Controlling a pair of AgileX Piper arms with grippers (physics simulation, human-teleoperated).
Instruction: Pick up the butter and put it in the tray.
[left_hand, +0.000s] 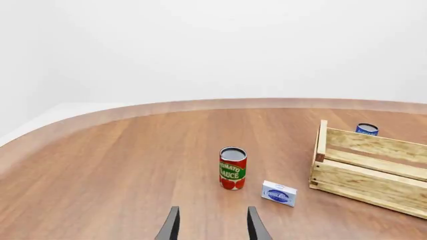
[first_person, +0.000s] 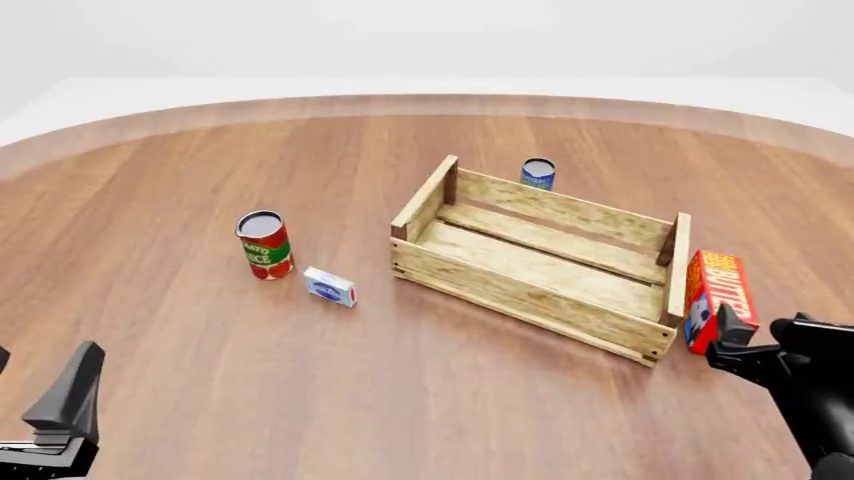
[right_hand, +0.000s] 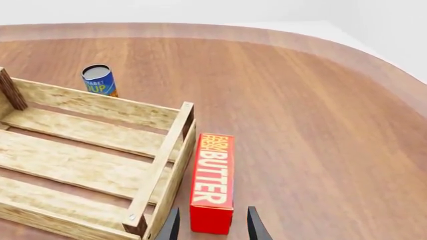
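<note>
White walls surround a round brown wooden table (first_person: 200, 330), and on it stands the tray (first_person: 534, 262), a big crate of light slats, a little right of the middle in the front view and turned at an angle. The butter (first_person: 714, 298) lies flat on the table just beside the tray's right end wall, outside of it; if it touches the slats I cannot tell. In the right wrist view the butter (right_hand: 213, 180) lies straight ahead between the two dark fingers, with the lettered red face toward the camera. The right gripper (first_person: 761, 352) is near the carton on its near side, its fingers are apart and they hold nothing. The left gripper (first_person: 60, 410) rests low at the near left corner, far from everything, and its fingers are apart too. A tomato sauce can (first_person: 264, 244) and a small white-and-blue box (first_person: 328, 286) stand left of the tray, and a blue can (first_person: 538, 173) stands behind it. I judge that the task is at the approach step: the butter is not yet grasped and the tray has nothing inside. The next move seems to call for the right gripper to go forward until the fingers are on both narrow sides of the carton, then to close, lift above the end wall and carry it over the tray. The wall is very close, so the inner finger has little room.
</note>
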